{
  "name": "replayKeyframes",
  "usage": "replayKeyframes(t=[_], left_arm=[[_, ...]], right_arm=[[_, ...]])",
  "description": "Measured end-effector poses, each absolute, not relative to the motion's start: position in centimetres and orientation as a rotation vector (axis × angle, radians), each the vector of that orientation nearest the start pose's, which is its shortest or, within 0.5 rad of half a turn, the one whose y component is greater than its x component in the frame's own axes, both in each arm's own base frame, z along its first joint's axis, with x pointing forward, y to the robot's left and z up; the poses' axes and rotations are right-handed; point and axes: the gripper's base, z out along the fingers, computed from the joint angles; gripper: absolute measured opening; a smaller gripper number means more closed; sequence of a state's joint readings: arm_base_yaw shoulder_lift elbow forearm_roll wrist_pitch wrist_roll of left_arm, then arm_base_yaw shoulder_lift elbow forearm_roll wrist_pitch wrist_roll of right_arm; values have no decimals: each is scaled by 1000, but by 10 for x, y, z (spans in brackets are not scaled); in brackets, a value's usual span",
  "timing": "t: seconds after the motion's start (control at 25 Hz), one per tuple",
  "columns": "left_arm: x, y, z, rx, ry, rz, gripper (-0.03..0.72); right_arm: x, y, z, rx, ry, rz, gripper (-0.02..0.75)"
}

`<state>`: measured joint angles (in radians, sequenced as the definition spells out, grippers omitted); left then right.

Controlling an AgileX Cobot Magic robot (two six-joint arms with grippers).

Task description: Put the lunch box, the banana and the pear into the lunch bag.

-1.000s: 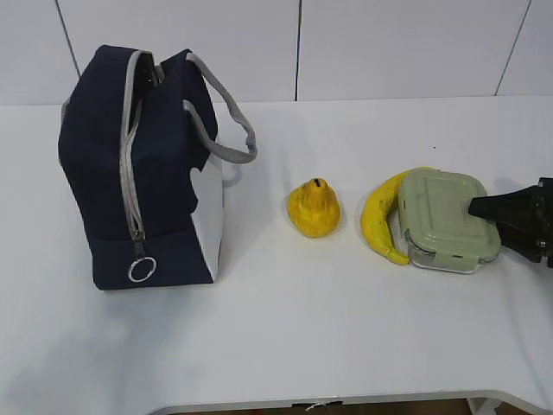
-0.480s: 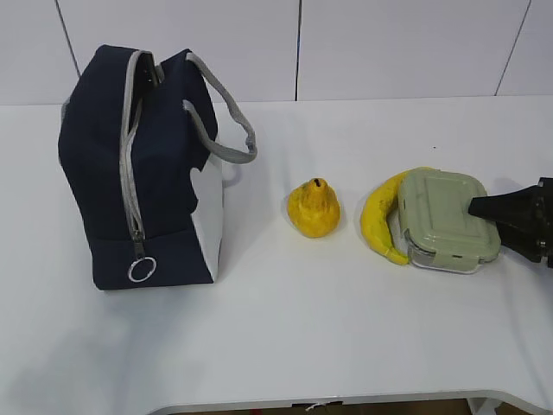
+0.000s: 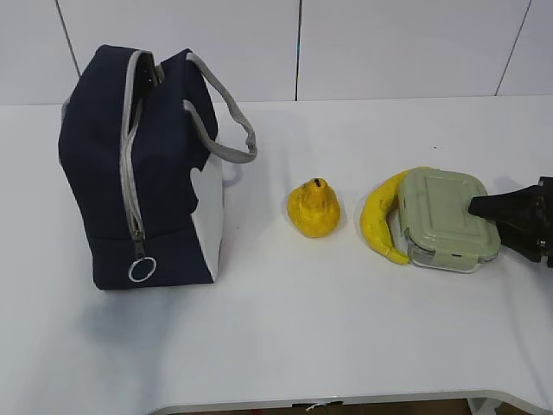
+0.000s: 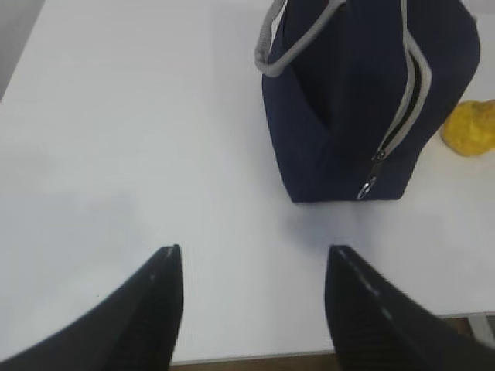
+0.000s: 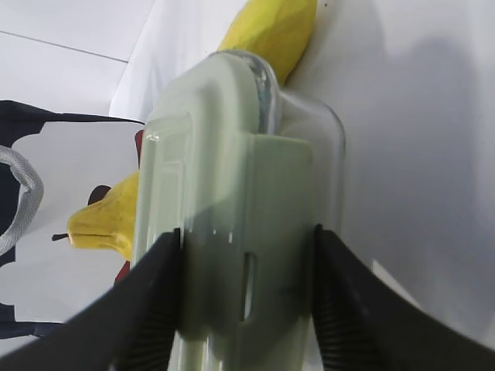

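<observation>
In the exterior view none of the three items has gone into the lunch bag (image 3: 143, 169), so the whole task is judged to lie ahead: the bag stands upright at about nine o'clock on the white table (image 3: 302, 328), its grey zipper parted along the near face and top, while the pear (image 3: 314, 208) sits near the middle, well apart from the bag, and the banana (image 3: 382, 218) curls against the left side of the lunch box (image 3: 448, 218) at roughly three o'clock. The right gripper (image 3: 488, 207) reaches in from the three o'clock edge with a dark fingertip over the sage-green lid's right side, and the box rests flat on the table, not lifted. The left wrist view shows the left gripper (image 4: 251, 263) hanging above bare table with its two dark fingers spread wide and nothing between them; the bag stands toward one o'clock of it, with a slice of the pear at the right edge. The right wrist view shows the right gripper's two fingers (image 5: 151, 309) set at a medium spread on either side of the lunch box's clip flap, each pressed against or just beside the box's end, so it appears to be gripping the box; the banana shows beyond it at twelve o'clock and the bag's white panel lies toward nine o'clock.
</observation>
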<state>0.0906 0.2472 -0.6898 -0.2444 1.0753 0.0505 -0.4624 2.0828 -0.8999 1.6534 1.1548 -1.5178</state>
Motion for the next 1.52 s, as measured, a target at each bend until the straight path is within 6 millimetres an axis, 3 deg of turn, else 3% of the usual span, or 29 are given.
replayKeyframes(t=[0.16,0.36,0.76,1.0,1.2,1.52], left_arm=[[51,-20,344,-60,2141,-300,393],[98,-25,340,-65,2224,-460,381],[173,-37,328,-128,2178,-810,379],[214,-33,308,-162,2217,-833,379],[248,-33,312,-121,2231,-824,380],[302,-60,304,-16,2298,-878,382]], right_arm=[[332,-73,108,307,2113,1268,384],[332,-73,108,326,2117,1273,384],[332,-73,108,335,2116,1276,384],[332,-73,108,349,2118,1282,384],[332,-73,108,351,2118,1283,384],[332,-73,107,354,2119,1282,384]])
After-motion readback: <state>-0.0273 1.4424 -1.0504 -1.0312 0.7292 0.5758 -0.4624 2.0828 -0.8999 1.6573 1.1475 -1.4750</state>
